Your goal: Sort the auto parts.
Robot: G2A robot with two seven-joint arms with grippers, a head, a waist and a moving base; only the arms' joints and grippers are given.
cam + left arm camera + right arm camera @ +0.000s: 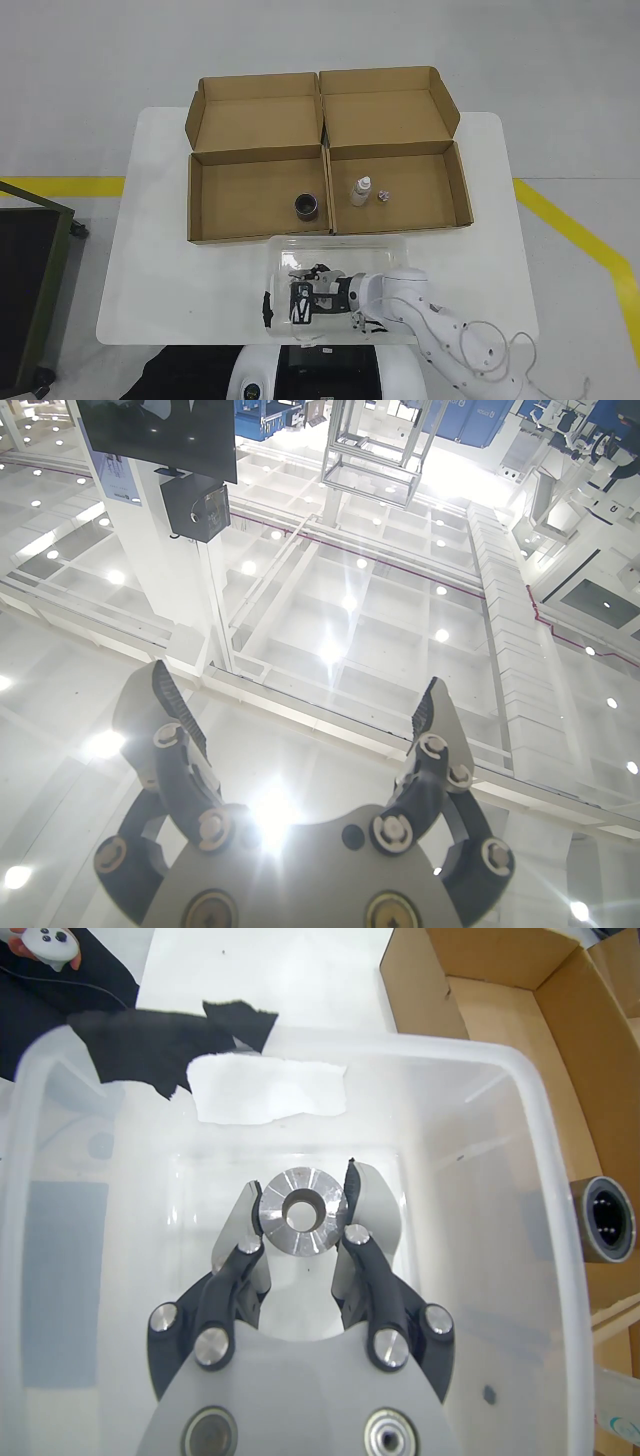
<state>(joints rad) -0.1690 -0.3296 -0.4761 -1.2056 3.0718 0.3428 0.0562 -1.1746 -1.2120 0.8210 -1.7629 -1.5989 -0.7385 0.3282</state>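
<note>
My right gripper is inside the clear plastic bin, shut on a round silver metal part with a centre hole. From above, the right gripper sits over the clear bin at the table's front. A dark cylindrical bearing lies in the left cardboard box, also seen past the bin wall as the bearing. A small white bottle and a tiny metal piece lie in the right cardboard box. My left gripper is open, pointing up at the ceiling, holding nothing.
Both cardboard boxes have their lids folded back toward the far side of the white table. A torn white label sticks on the bin's wall. A person's hand holding a white controller shows beyond the table's edge.
</note>
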